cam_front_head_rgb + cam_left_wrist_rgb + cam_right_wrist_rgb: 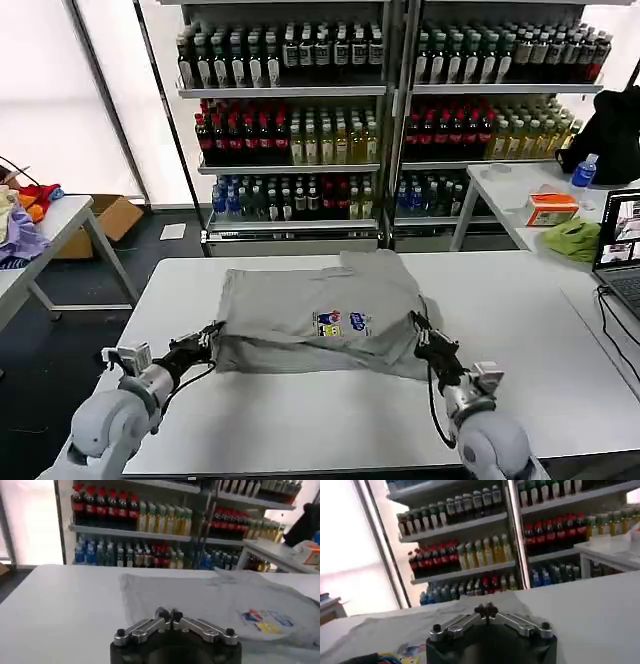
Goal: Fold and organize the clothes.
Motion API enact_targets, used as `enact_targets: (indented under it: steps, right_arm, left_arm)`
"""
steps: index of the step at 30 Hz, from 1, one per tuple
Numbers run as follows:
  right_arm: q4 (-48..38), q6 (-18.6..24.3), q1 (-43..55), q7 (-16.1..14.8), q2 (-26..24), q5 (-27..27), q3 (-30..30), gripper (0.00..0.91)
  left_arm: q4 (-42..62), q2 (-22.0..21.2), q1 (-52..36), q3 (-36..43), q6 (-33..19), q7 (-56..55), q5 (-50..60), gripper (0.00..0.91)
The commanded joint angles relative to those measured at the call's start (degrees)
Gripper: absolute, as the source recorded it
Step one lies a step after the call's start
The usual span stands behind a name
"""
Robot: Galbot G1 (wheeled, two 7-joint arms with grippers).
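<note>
Shelving stocked with rows of bottled drinks (300,130) fills the back of the room; in front of it stands a wide white tabletop (300,420), with a second white table (520,195) at the right carrying a lime-green cloth (572,240) and an open laptop (622,250), and a side table at the far left holding a lilac-and-orange cloth heap (20,225). Task item: a light grey short-sleeved T-shirt with a small multicoloured chest print (320,315) lies on the tabletop, centred, print up, partly folded with some layers doubled at its near edge. Its long axis runs left to right across the tabletop, so the near edge spans between the two arms. Left gripper (205,340) sits at the shirt's near left corner; right gripper (422,335) sits at the near right corner. Each arm is nearest its own corner; the bulk of the shirt lies ahead of both, toward the shelving. Left fingers (163,614): tips wide apart; the head view places them on the cloth edge, judged not pinching it. Right fingers (481,610): likewise wide open at the fabric edge, judged not holding it. Judgement: next move likely both open grippers closing on the cloth.
</note>
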Motion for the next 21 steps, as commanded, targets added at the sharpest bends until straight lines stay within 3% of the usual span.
enact_targets:
  steps: [1, 5, 9, 12, 15, 17, 18, 19, 20, 21]
  right_arm:
    - [-1.5, -4.3, 3.8, -0.1, -0.9, -0.7, -1.3, 0.907]
    - [5.0, -9.6, -5.0, 3.9, -2.0, -3.6, 1.3, 0.907]
    - [9.4, -10.6, -12.3, 6.1, -1.0, -6.2, 3.8, 0.907]
    - [8.2, -12.3, -14.8, 9.3, 0.3, -9.7, 3.4, 0.907]
    - [6.6, -12.8, -14.7, 12.0, 1.5, -9.6, 2.6, 0.907]
    - [6.4, -14.2, -14.3, 13.8, 1.8, -8.2, 2.2, 0.766]
    - [6.6, -14.4, -14.3, 14.0, 1.7, -8.2, 2.1, 0.534]
    - [6.9, -14.4, -14.4, 14.1, 1.6, -7.9, 1.9, 0.06]
    - [7.2, -13.9, -14.5, 14.3, 1.5, -7.4, 1.8, 0.0]
    - [7.6, -13.4, -14.7, 13.7, 1.5, -7.3, 1.9, 0.0]
  left_arm:
    - [1.7, -1.0, 0.4, -3.2, -0.7, 0.3, 3.1, 0.907]
    - [-4.0, -0.9, 6.8, -5.2, -1.4, 0.0, 4.2, 0.907]
    - [-7.3, -2.7, 11.5, -5.5, -2.0, -0.5, 5.1, 0.907]
    - [-7.5, -4.1, 13.5, -3.3, -2.6, 0.0, 8.1, 0.907]
    - [-4.9, -6.5, 12.9, -1.5, -3.1, 0.1, 10.9, 0.907]
    - [-3.4, -7.6, 11.9, -0.7, -3.0, -0.1, 11.2, 0.907]
    - [-2.9, -8.0, 11.5, -0.5, -2.6, -0.3, 11.2, 0.907]
    - [-2.7, -8.2, 11.4, -0.3, -2.4, -0.3, 11.2, 0.907]
    - [-2.4, -8.2, 11.2, -0.2, -2.4, -0.3, 11.2, 0.897]
    - [-2.3, -8.3, 11.1, -0.1, -2.4, -0.2, 11.1, 0.786]
